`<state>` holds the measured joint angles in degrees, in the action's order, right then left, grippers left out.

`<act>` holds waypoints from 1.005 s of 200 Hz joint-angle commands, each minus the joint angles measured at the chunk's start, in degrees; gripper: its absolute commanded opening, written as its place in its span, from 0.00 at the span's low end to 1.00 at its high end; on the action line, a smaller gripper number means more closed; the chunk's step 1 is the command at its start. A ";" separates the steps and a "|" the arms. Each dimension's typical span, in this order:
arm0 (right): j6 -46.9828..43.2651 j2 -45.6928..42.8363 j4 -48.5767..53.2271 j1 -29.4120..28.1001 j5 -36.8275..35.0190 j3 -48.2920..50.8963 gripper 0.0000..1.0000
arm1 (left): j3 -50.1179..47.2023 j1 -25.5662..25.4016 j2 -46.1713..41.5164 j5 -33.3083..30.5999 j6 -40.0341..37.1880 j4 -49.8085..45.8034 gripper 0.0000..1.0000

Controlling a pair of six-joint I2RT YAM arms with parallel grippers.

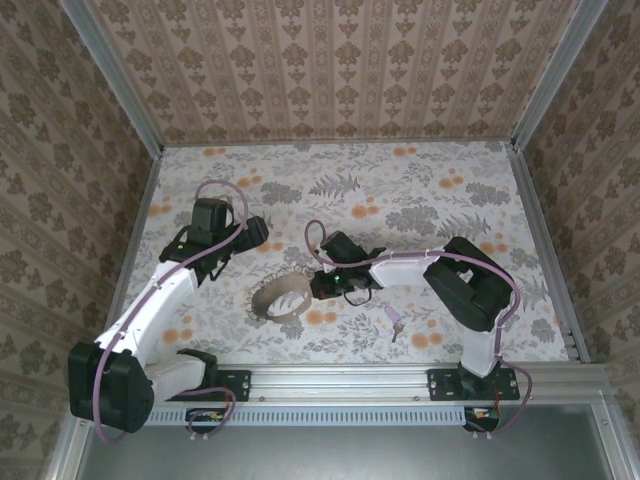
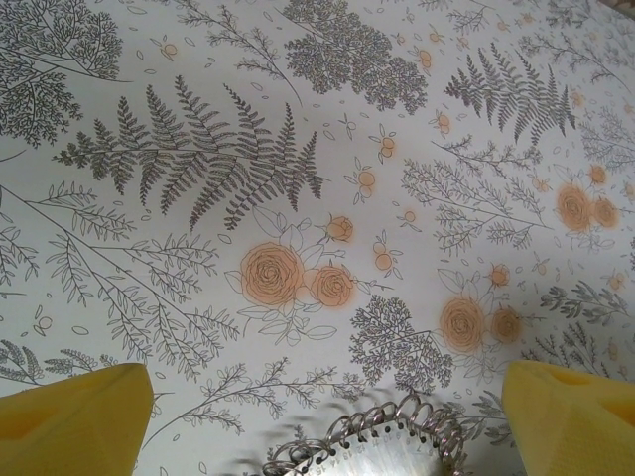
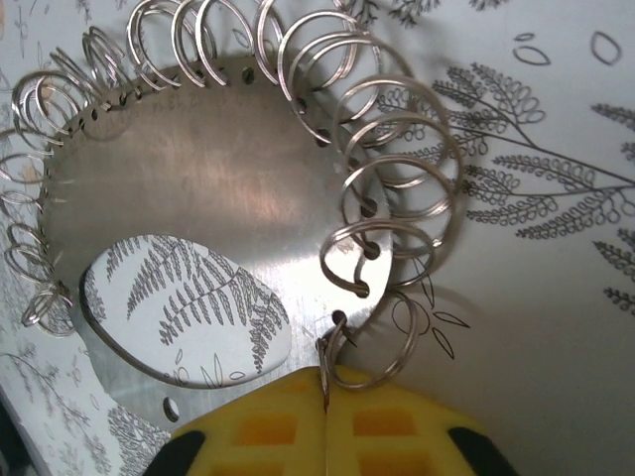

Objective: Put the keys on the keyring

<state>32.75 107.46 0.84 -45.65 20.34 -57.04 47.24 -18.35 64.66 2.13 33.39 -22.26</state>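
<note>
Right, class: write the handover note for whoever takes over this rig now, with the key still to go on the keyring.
Left tool: open, holding nothing, above the table by the keyring's edge.
Right tool: shut on the keyring, pinching one small wire loop at its rim.
Key: lying loose on the table to the right of the keyring, apart from it, by the right arm.
Done: the keyring is gripped.
Left: pick up the key, probably with the free left tool, and thread it onto a loop.
</note>
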 commanded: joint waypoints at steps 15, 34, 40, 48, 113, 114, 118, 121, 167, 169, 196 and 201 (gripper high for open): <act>-2.18 -0.77 3.64 -0.31 -1.03 -1.39 0.00 | 2.36 -0.72 1.27 -3.89 4.42 -2.89 0.93; -4.38 -2.83 5.73 -0.14 -1.39 -2.46 0.00 | 4.10 -0.97 1.78 -4.20 2.94 -4.54 0.93; -5.26 -3.62 6.38 0.01 -1.43 -2.77 0.00 | 4.37 -0.99 1.66 -3.97 2.21 -4.49 0.93; -6.67 -4.92 7.22 0.14 -1.35 -3.20 0.00 | 4.60 -1.01 1.37 -3.30 1.17 -4.06 0.93; -15.05 -17.25 6.76 6.14 4.38 -4.05 0.00 | 11.54 -0.99 0.81 6.85 -7.93 -3.12 0.91; -15.16 -17.36 6.65 6.25 4.59 -4.05 0.00 | 11.59 -0.99 0.86 6.97 -8.05 -3.09 0.91; -15.40 -17.92 6.27 6.85 5.22 -4.05 0.00 | 12.12 -0.99 0.90 7.56 -8.35 -3.17 0.91; -15.55 -18.39 6.05 7.26 5.62 -4.05 0.00 | 12.59 -0.99 0.90 7.96 -8.58 -3.11 0.91; -16.65 -22.80 2.20 14.15 14.68 -5.10 0.00 | 16.97 -0.81 1.41 17.86 -11.26 -0.29 0.89; -16.66 -22.95 2.05 14.42 15.07 -5.17 0.00 | 17.06 -0.81 1.49 18.25 -11.31 -0.14 0.89; -17.83 -24.28 1.50 16.97 20.40 -6.61 0.00 | 17.97 -0.81 2.69 24.18 -12.22 2.78 0.83; -18.04 -24.44 1.46 17.26 21.32 -6.92 0.00 | 18.10 -0.81 2.87 25.42 -12.30 3.51 0.82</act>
<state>16.64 85.73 5.67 -29.69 33.41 -60.90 63.24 -19.09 66.50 19.22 23.66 -22.48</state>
